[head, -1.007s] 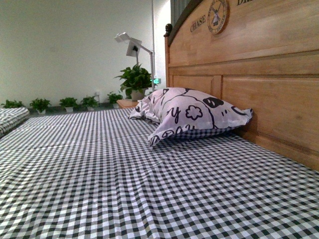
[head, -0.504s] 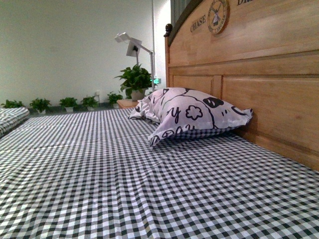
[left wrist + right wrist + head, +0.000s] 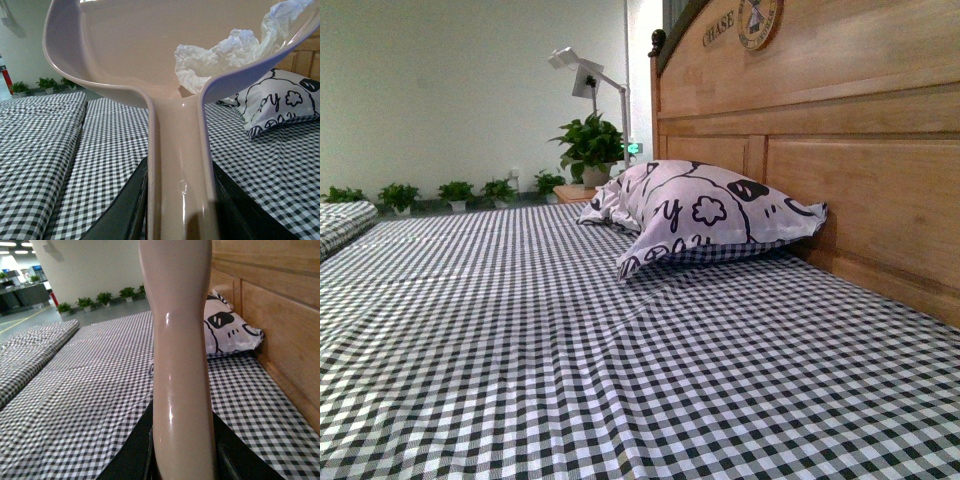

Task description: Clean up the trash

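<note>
In the left wrist view my left gripper [image 3: 179, 210] is shut on the handle of the pale mauve dustpan [image 3: 130, 55], held up above the bed. A crumpled wad of white paper, the trash [image 3: 220, 57], lies inside the pan against its side wall. In the right wrist view my right gripper [image 3: 181, 455] is shut on the pale brush handle [image 3: 180, 340], which stands up through the frame; the brush head is out of view. Neither gripper shows in the front view.
The bed has a black-and-white checked sheet [image 3: 520, 340]. A printed pillow [image 3: 705, 215] leans on the wooden headboard [image 3: 860, 150] at the right. A lamp [image 3: 582, 75] and potted plants [image 3: 588, 145] stand beyond the bed. A second checked mattress [image 3: 30, 347] lies alongside.
The front view has shifted slightly: the pillow and headboard sit a little higher in the frame than before. Nothing on the bed has moved.
</note>
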